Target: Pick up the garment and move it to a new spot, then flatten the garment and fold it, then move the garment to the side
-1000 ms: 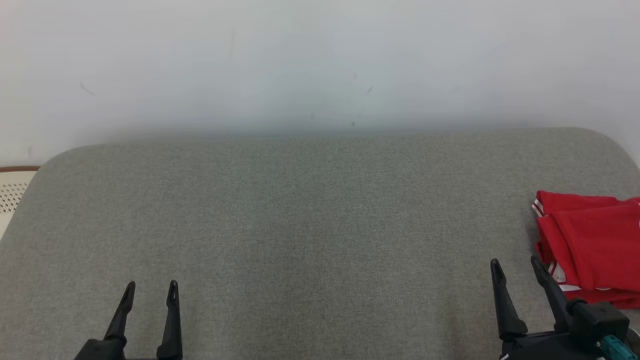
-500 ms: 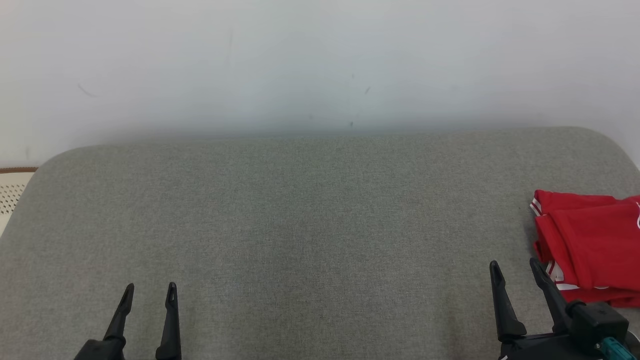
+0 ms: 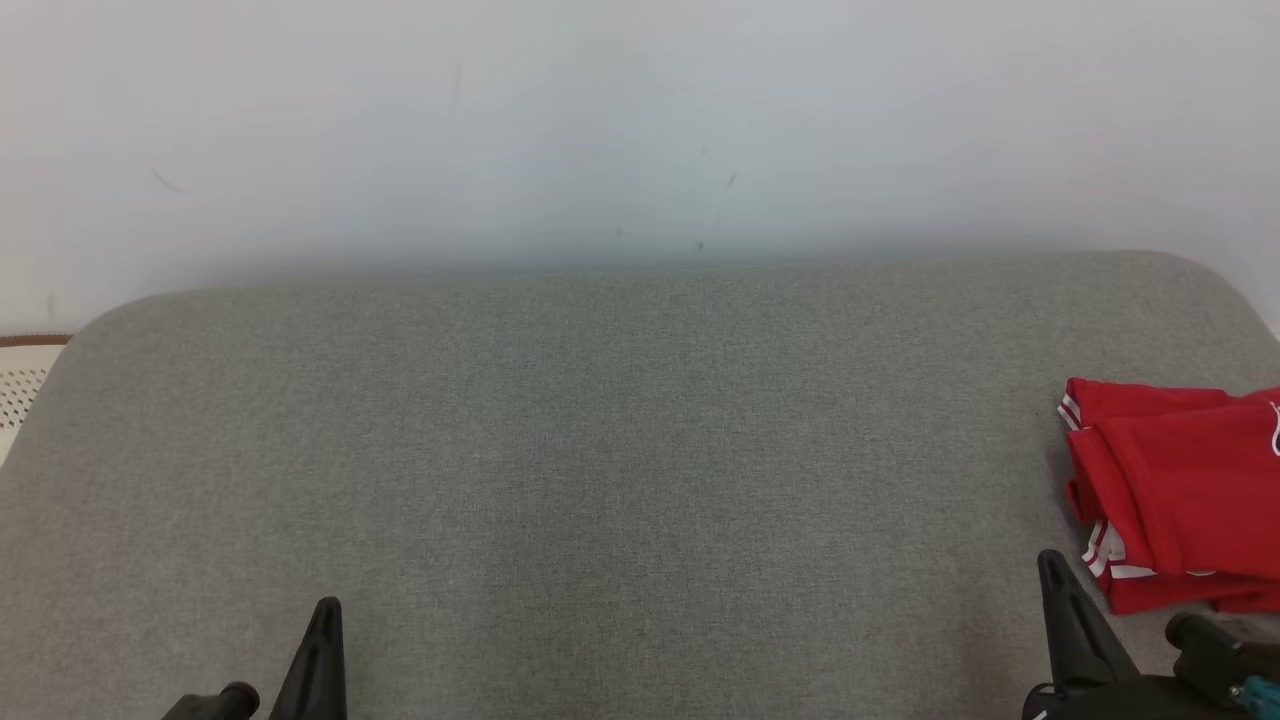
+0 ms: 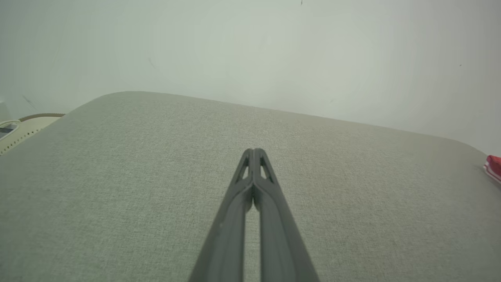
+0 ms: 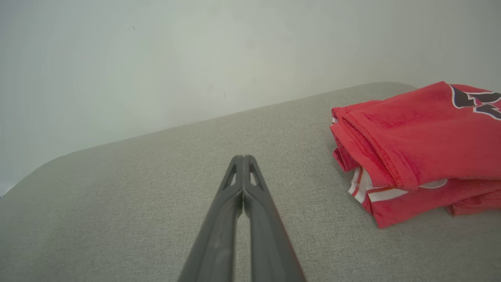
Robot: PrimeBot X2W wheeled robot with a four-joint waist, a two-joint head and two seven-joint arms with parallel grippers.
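The garment (image 3: 1180, 490) is red with white stripes and lies folded in a thick stack at the right edge of the grey padded surface (image 3: 600, 450). In the right wrist view the garment (image 5: 415, 145) sits to the right of my right gripper (image 5: 242, 157), apart from it; the fingers are shut with nothing between them. My left gripper (image 4: 253, 150) is also shut and empty, low over the bare fabric, with a corner of the garment (image 4: 494, 166) far to its right. In the head view my left gripper (image 3: 327, 605) and my right gripper (image 3: 1050, 560) peek in at the bottom edge.
A pale wall (image 3: 640, 130) rises right behind the grey surface. A cream perforated object with a brown rim (image 3: 20, 385) sits just off the surface's left end. The surface's corners are rounded.
Both grippers went from open to shut and dropped toward the bottom edge of the head view. The garment has stayed where it lies.
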